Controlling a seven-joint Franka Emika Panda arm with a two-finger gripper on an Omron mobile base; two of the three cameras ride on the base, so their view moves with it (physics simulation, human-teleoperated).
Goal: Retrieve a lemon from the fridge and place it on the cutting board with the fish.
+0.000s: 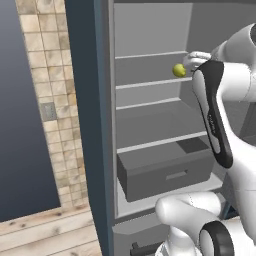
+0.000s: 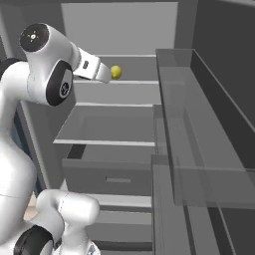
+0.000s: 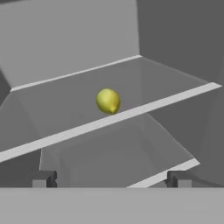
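Setting: a rendered kitchen with a beige tiled wall [image 1: 42, 75] and pale wood floor [image 1: 47, 232] to the left of the tall dark grey fridge [image 1: 87, 125], which stands open showing its grey inside.
Nearest: the white arm with dark joints [image 1: 212, 115] rises in front of the fridge and reaches in at upper-shelf height.
Door side: in the right base view, clear grey door bins [image 2: 199, 144] run along the right, close to the camera.
Low in the fridge: a grey drawer [image 1: 165, 172] with a recessed pull sits under the grey shelves.
Pincer: the pincer [image 3: 111, 179] has its two small dark fingertips [image 3: 43, 179] set wide apart, holding nothing, aimed at the shelf from just outside its front edge.
Lemon: the small yellow-green oval lemon [image 3: 108, 100] lies on an upper grey shelf [image 3: 65, 103], near that shelf's front lip, just beyond the pincer and apart from it; it also shows beside the hand in the left base view [image 1: 179, 70] and the right base view [image 2: 116, 72].
Farthest: the plain grey back wall [image 3: 65, 35] of the fridge.
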